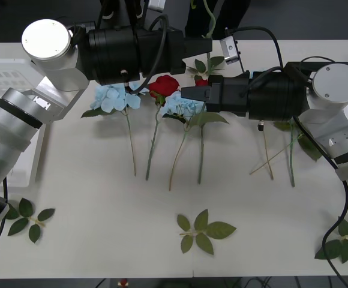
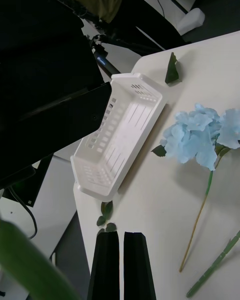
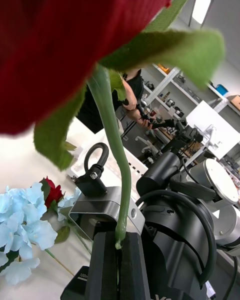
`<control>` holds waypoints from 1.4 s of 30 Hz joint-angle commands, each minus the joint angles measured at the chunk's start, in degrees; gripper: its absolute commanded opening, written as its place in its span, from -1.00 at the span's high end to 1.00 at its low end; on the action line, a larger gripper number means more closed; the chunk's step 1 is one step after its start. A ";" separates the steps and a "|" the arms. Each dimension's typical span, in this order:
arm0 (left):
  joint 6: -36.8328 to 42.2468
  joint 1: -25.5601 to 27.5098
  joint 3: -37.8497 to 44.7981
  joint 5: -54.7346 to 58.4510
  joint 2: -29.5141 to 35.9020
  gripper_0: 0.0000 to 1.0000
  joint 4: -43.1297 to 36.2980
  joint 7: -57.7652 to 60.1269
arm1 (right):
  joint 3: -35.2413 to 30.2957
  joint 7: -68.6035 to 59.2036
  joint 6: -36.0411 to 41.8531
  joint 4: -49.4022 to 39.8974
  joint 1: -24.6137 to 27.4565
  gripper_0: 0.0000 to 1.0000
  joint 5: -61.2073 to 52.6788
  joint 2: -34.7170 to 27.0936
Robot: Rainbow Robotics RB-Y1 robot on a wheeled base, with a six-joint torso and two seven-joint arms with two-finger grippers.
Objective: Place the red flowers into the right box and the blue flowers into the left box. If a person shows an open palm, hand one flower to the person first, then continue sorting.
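So the surface is a plain white table (image 1: 102, 228) with a dark floor strip past its far edge. Loose flowerless leaf sprigs (image 1: 203, 231) are scattered along the near side. In the left wrist view the room behind looks like a lab, with white shelving, ceiling lights and somebody in dark clothes standing back there (holding something dark). I can't make out any readable writing or brand marks anywhere.

The left gripper (image 3: 120, 250) is up above the far middle of the table, black fingers pinched on the green stem end of a red rose (image 3: 75, 35), its bloom right up against the wrist camera. The right gripper (image 2: 121, 260) reaches in from the right over the middle of the table, fingers pressed together with nothing between them.

On the table there's a row of flowers lying with stems toward the near edge: a blue flower (image 1: 115, 98) on the left, another red rose (image 1: 164, 86) beside it, then a second blue flower (image 1: 180, 107) partly under the right arm. The left box (image 2: 120, 135) with the slotted bottom sits at the table's left edge
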 commanded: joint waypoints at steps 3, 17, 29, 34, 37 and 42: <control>-0.24 0.06 0.62 1.03 0.81 0.37 -1.87 -0.57 | -0.55 1.18 -0.64 -0.91 -1.32 1.00 -0.42 0.27; -0.15 0.15 0.62 1.47 0.90 -1.00 -1.87 -0.48 | -10.13 1.00 7.19 -0.91 0.44 1.00 2.04 -3.68; -0.33 0.85 0.35 2.35 4.59 -1.00 -1.78 0.92 | -33.51 -10.60 29.60 -0.91 2.99 1.00 23.22 -11.68; -2.35 0.76 -4.57 2.44 12.32 -1.00 -1.78 6.99 | -39.48 -10.16 37.24 -0.91 4.22 1.00 37.29 -15.02; -4.46 0.32 -9.23 2.35 17.68 -1.00 -1.78 10.42 | -40.10 -9.46 39.35 -0.91 5.01 1.00 44.32 -17.92; -6.92 -0.38 -18.10 0.94 26.56 -1.00 -1.78 19.03 | -39.83 -8.75 39.53 -0.65 7.65 1.00 53.11 -22.40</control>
